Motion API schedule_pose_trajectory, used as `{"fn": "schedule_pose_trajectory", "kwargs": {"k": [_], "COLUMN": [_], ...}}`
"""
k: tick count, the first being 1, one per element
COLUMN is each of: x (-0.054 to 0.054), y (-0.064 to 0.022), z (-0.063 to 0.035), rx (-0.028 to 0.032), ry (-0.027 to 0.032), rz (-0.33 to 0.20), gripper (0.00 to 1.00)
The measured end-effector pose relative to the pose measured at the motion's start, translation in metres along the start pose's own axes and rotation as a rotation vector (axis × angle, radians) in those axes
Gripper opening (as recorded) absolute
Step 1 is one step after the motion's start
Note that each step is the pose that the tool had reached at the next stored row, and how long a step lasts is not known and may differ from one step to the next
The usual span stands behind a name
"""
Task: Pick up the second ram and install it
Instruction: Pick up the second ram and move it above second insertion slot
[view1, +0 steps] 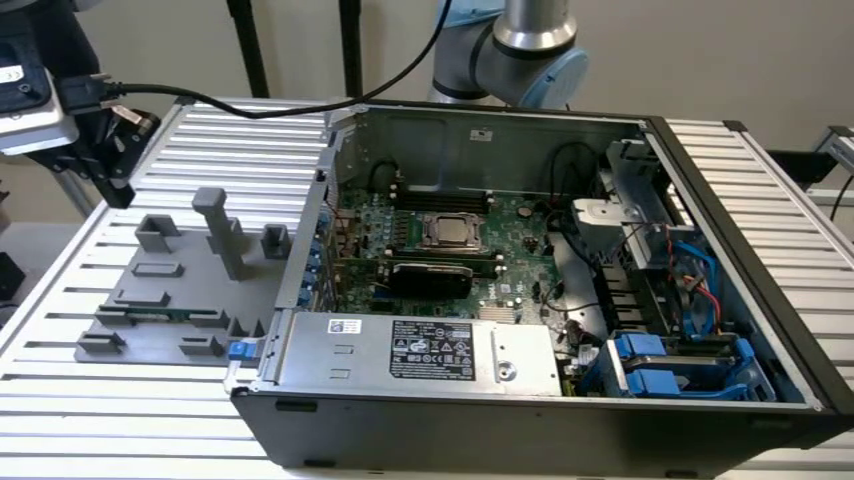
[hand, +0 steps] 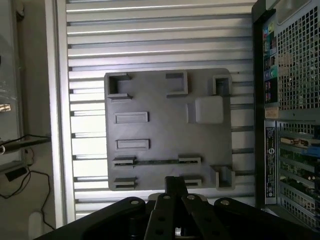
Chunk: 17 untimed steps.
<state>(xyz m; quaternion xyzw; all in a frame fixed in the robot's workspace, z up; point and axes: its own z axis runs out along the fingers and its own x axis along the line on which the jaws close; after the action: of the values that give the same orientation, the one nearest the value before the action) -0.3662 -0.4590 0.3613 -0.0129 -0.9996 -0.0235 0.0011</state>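
At nine o'clock of the open computer case (view1: 534, 430) in the exterior view, the second ram (view1: 158, 314) lies unpicked on its grey tray (view1: 187, 288). The gripper (hand: 173, 184) hovers above the tray, and it is closed; pickup and installation both remain

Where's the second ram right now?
The second ram sits on the gray fixture tray, at the exterior view's left, outside the computer case.

Bright, diffuse light: in the wrist view the ribbed metal table (hand: 150, 30) glares white along its ridges and the gripper (hand: 175, 184) reads as a dark mass, while the grey holder tray (view1: 187, 295) casts soft shadows and the open computer case (view1: 534, 130) lies dimmer inside.
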Motion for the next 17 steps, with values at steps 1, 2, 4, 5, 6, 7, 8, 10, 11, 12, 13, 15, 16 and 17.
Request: {"fn": "schedule_pose_trajectory", "kwargs": {"k": [1, 2, 4, 5, 6, 7, 8, 10, 11, 12, 13, 15, 16, 17], "x": [0.0000, 0.0000, 0.0000, 0.0000, 0.0000, -0.0001, -0.0001, 0.0000, -0.0001, 0.0000, 0.0000, 0.0000, 0.0000, -0.0001], "y": [0.0000, 0.0000, 0.0000, -0.0001, -0.0001, -0.0001, -0.0001, -0.0002, -0.0002, -0.0002, -0.0002, -0.0003, -0.0003, -0.0003], "z": [0.0001, 0.0003, 0.0006, 0.0009, 0.0012, 0.0016, 0.0019, 0.0026, 0.0030, 0.0035, 0.0040, 0.0049, 0.0053, 0.0059], "rx": [0.0001, 0.0001, 0.0003, 0.0004, 0.0004, 0.0004, 0.0005, 0.0006, 0.0006, 0.0006, 0.0008, 0.0008, 0.0009, 0.0009], "ry": [0.0008, 0.0017, 0.0035, 0.0043, 0.0051, 0.0061, 0.0068, 0.0086, 0.0095, 0.0103, 0.0112, 0.0129, 0.0138, 0.0145], "rz": [-0.018, -0.037, -0.072, -0.090, -0.108, -0.127, -0.145, -0.182, -0.200, -0.218, -0.236, -0.272, -0.290, -0.308], "gripper": [0.11, 0.11, 0.11, 0.11, 0.11, 0.11, 0.11, 0.11, 0.11, 0.11, 0.11, 0.11, 0.11, 0.11]}}
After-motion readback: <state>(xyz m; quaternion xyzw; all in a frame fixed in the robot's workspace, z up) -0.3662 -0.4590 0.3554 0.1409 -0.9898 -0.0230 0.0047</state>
